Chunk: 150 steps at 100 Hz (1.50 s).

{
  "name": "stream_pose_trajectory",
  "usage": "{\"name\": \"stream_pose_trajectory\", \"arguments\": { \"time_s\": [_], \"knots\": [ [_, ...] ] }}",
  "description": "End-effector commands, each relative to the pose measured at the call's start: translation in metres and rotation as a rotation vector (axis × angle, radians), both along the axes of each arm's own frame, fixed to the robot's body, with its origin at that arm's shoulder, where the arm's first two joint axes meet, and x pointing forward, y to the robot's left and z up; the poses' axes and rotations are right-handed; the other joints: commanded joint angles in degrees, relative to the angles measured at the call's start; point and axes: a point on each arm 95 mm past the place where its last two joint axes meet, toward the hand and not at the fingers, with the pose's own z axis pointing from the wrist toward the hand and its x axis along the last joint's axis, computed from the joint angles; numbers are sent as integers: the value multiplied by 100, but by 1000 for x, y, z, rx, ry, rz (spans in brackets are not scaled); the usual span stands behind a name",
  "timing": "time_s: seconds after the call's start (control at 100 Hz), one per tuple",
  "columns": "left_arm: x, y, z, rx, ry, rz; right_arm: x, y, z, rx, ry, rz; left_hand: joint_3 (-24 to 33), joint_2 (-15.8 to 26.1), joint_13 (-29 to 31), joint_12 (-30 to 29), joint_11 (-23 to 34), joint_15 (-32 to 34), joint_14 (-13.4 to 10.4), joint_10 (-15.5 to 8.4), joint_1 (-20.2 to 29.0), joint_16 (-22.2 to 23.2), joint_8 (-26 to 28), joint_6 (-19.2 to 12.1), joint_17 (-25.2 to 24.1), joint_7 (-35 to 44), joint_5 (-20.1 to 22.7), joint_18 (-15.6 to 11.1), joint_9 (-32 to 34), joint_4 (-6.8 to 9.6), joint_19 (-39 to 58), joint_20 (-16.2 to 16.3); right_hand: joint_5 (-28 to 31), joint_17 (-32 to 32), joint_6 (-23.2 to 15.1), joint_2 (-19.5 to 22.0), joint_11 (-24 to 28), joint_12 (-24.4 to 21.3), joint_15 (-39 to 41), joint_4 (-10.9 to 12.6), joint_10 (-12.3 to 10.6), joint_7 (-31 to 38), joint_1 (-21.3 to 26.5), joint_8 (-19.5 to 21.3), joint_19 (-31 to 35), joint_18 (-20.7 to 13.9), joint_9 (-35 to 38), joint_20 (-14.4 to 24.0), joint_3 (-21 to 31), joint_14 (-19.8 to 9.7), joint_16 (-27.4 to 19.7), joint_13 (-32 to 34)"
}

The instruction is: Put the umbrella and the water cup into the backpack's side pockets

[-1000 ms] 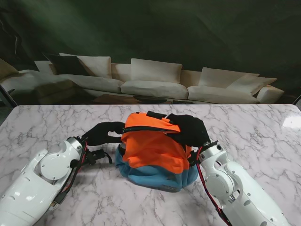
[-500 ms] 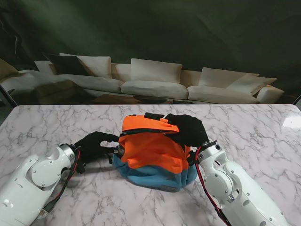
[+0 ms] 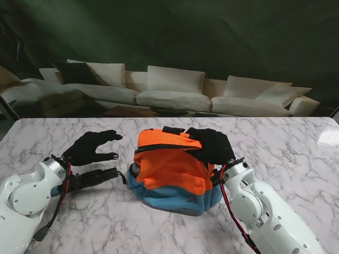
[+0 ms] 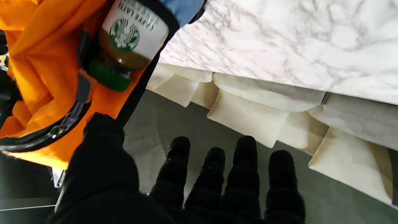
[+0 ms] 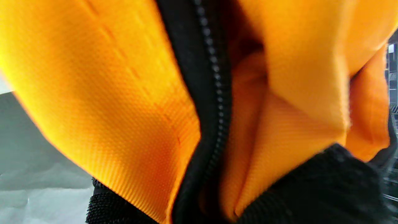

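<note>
White marble with grey veins covers the table [image 3: 296, 153], which fills the lower half of the stand view. Near the bottom corners of that view the two white arms come up. At the lower left is the left hand [image 3: 91, 148] in its black glove — fingers spread apart, holding nothing, with a clear gap between it and the backpack [image 3: 172, 172]. In the left wrist view its fingers [image 4: 245, 174] are fanned out with only air between them.

At the middle of the frame sits the backpack, orange on top and blue at the bottom. The right hand [image 3: 211, 145] is pressed on its upper right side, gripping the orange cloth near the black zipper [image 5: 214, 93].

The water cup [image 4: 127, 46] — a bottle with a green cap and a white label with a green logo — sits inside the black-edged side pocket, cap sticking out. The folded black umbrella lies on the table just below the left hand in the stand view.

Farther back, across the upper half of the frame, is a long white sofa [image 3: 175, 90] with a dark wall behind it.
</note>
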Motion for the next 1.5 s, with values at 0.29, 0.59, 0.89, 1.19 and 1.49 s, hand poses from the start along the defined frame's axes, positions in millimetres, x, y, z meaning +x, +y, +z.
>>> {"name": "stream_pose_trajectory", "arguments": {
  "time_s": [0.29,0.59,0.89,1.19,1.49],
  "knots": [
    [10,-51,83,-27,-135,-194,11,-3,-9,2,29,-34,-101,294,-425,-385,-427,-370,48,329,-1033,-292,-176,167,-115,-535,-740,-16,-916,24,-503,-243,265,-139,-679,488,-18,-80,-92,368,-22,395,179,-266,-70,-28,-59,30,584,-67,37,5],
    [21,-101,94,58,-120,-289,13,1,-9,-12,27,-25,-108,-338,-768,-966,-590,-497,183,624,-1409,-610,-1134,388,-48,-1007,-2044,-313,-1975,12,-927,-315,267,-182,-612,496,-3,-72,-82,395,-22,372,122,-380,-107,8,-50,34,517,-87,52,15],
    [37,-140,92,134,-62,-349,11,1,-6,-18,7,-17,-51,-936,-705,-1068,-594,-427,172,696,-1144,-649,-1106,775,76,-963,-2044,-398,-2004,-20,-869,-313,278,-181,-634,538,-8,-84,-86,346,-59,411,347,-441,-115,9,-25,50,486,-128,59,44],
    [60,-140,73,257,-17,-299,-2,7,-5,-20,-7,26,67,-1204,-228,-720,-474,-88,-145,746,-527,-316,-974,1007,308,-959,-2038,-714,-1774,64,-297,-309,282,-180,-655,569,-29,-105,-96,300,-90,437,610,-466,-118,9,-20,60,520,-162,63,58],
    [67,-138,62,238,17,-263,-16,14,-10,-3,34,88,772,-424,1394,390,486,624,-672,87,1699,248,148,592,1394,-80,-1024,-1262,146,355,1187,-507,-358,-1400,-227,689,-734,-218,-1318,509,132,-207,-1037,-436,-1103,260,-1294,-31,-92,13,-81,-1350]
  ]
}}
